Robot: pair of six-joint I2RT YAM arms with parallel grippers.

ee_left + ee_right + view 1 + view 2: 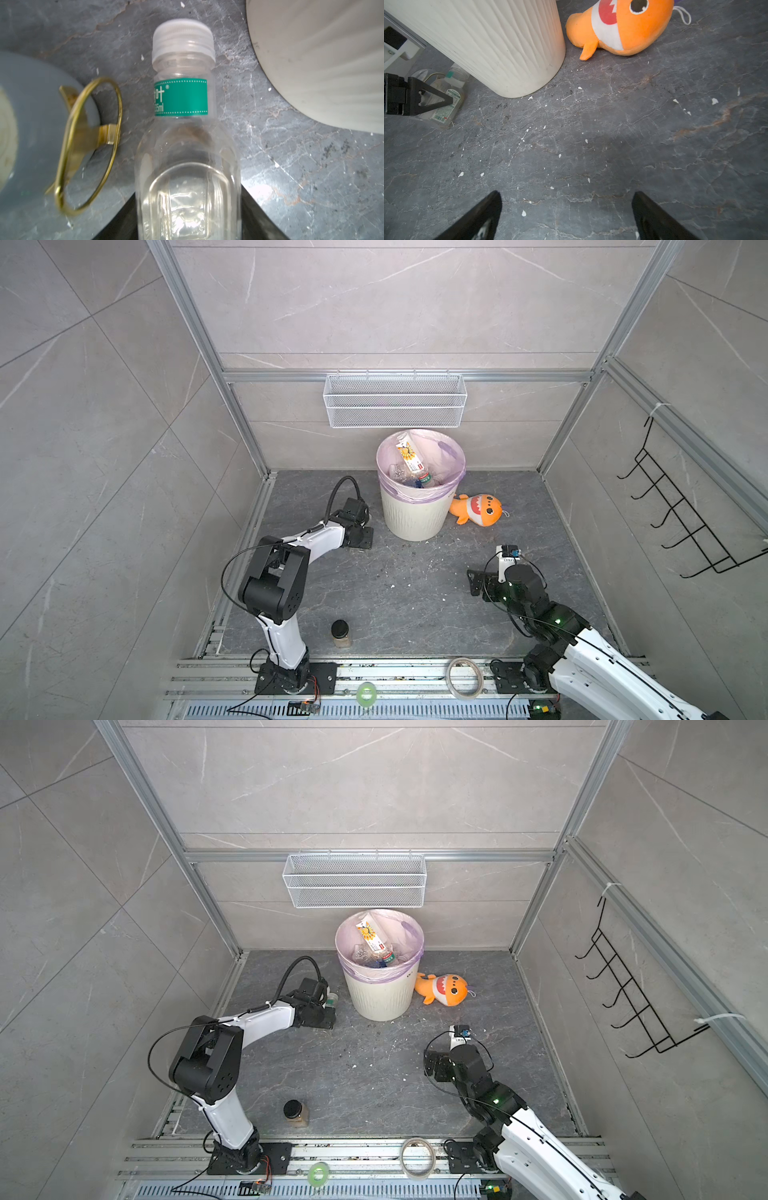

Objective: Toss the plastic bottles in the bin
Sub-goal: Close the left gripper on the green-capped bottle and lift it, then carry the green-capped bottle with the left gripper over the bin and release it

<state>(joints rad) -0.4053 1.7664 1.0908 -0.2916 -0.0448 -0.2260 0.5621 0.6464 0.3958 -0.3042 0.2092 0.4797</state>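
most of the job looks done: the bin already has a heap of bottles inside, and one with a white and yellow label leans up on its far wall. i can see just one more outside it, the green-label bottle, lying on its side on the tabletop just beside the bin, on the bin's left in both top views. the left tool is pinching this bottle round its wide body, so i think what is left is to lift it and drop it in. the right tool is spread wide with nothing in it, over bare tabletop in front of the bin. the bottle is clear thin plastic with ridges, round shoulders and a white screw cap. the bin is round, cream and ribbed, with a soft pale purple bag folded over its rim. the tabletop looks like dark cracked stone with white crumbs. an orange plush fish, soft and fuzzy, lies just right of the bin
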